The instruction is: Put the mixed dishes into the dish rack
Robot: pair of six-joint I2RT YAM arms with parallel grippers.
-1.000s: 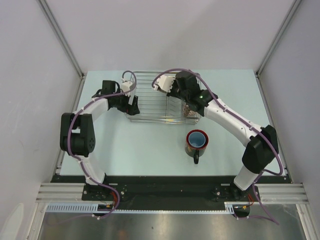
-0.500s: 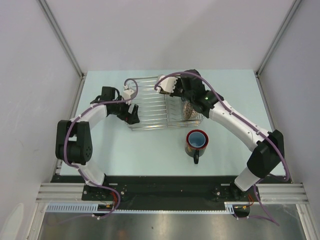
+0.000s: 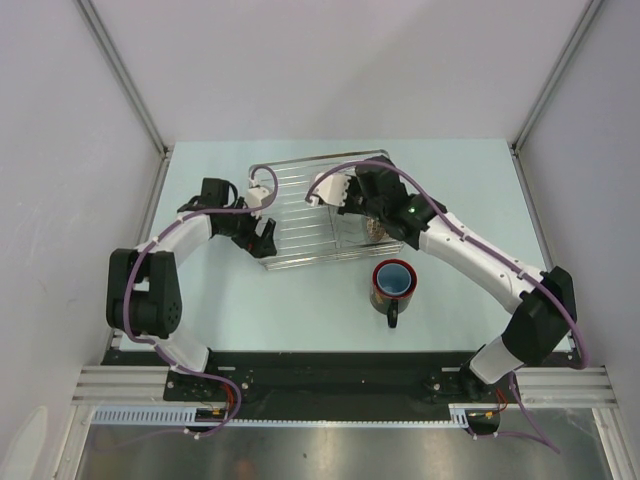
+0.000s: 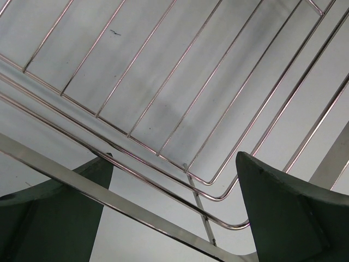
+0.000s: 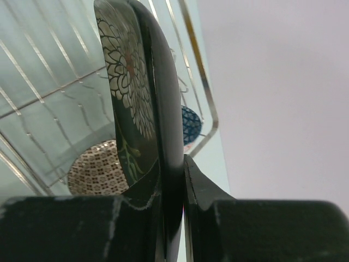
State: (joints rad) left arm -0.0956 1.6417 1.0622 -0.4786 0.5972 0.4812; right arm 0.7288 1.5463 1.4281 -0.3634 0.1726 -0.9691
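Right hand point(image 5: 174, 166) tight on black floral plate point(image 5: 128, 71) edge; left hand point(image 4: 173, 161) wide astride dish rack point(image 4: 82, 182) rim

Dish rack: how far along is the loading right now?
Done: brown-speckled bowl and blue bowl sit in the dish rack. In hand: the right hand grips the square black floral plate on edge near them; the left hand is open at the rack's wire. Left: the mug stands on the table, outside the rack.
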